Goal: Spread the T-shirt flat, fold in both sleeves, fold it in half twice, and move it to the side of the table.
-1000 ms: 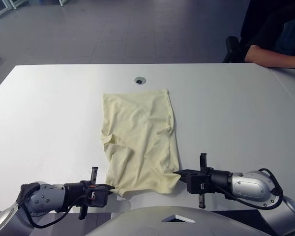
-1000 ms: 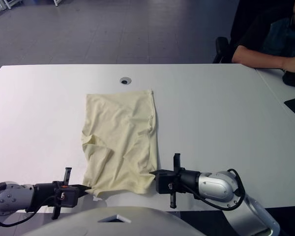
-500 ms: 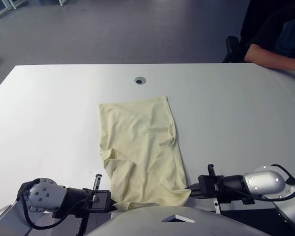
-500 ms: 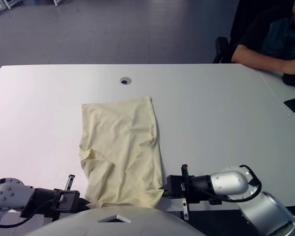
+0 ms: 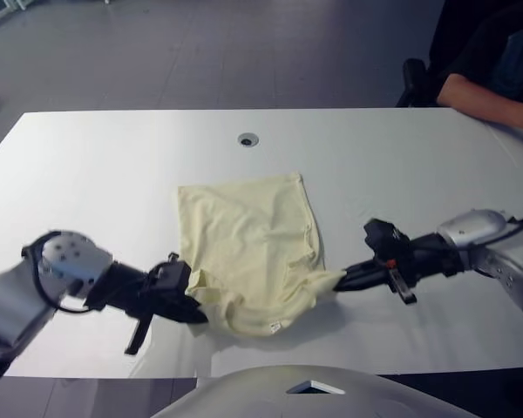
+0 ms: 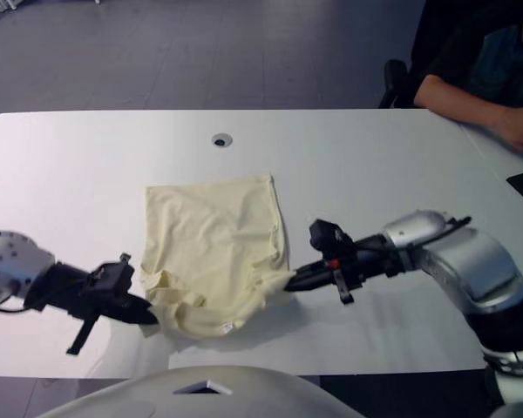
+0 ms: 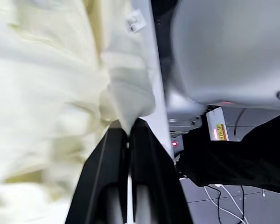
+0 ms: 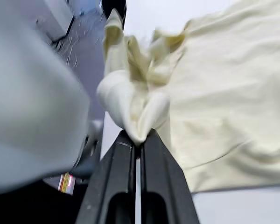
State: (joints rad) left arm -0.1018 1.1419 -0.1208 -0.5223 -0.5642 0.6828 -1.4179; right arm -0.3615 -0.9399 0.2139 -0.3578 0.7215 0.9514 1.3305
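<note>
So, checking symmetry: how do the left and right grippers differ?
The left gripper pinches the near left corner of the T-shirt, the right gripper its near right corner. The left gripper sits nearer the front edge of the table than the right gripper. Both grip cloth.

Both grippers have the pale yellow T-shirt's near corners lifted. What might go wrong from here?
1. Each grip is small: the left gripper and right gripper pinch only a bunched tuck of the pale yellow fabric T-shirt, which may slip out.
2. The cloth sags wrinkled between them, with the left corner nearer than the right, so the fold could land crooked on the white table.
</note>
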